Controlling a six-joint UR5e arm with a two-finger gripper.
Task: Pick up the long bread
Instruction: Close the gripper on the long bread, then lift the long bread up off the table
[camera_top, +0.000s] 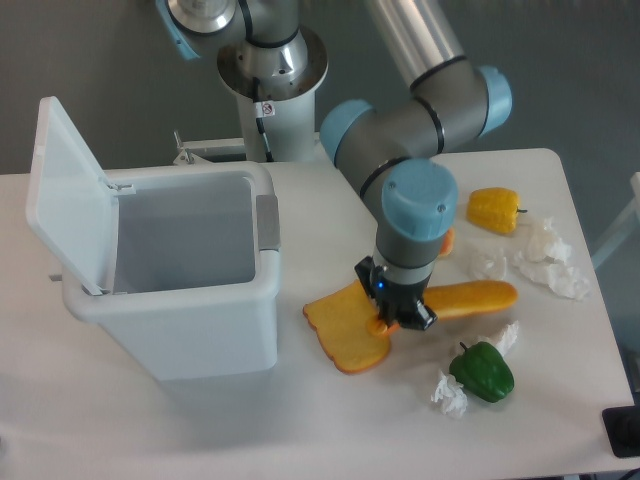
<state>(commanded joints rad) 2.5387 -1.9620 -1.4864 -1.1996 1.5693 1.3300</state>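
Observation:
The long bread (466, 298) is a glossy orange-golden loaf, lifted off the table and lying nearly level right of centre. My gripper (396, 318) is shut on its left end, and the tip of that end shows just left of the fingers. Just left of and below the gripper, the flat orange-yellow toast slice (343, 327) lies on the table.
A white bin (170, 280) with its lid open stands at the left. A green pepper (484, 370) and crumpled white paper (450, 392) lie below the loaf. A yellow pepper (494, 210) and more crumpled paper (545, 258) lie at the right, and an orange item (446, 241) peeks from behind the wrist.

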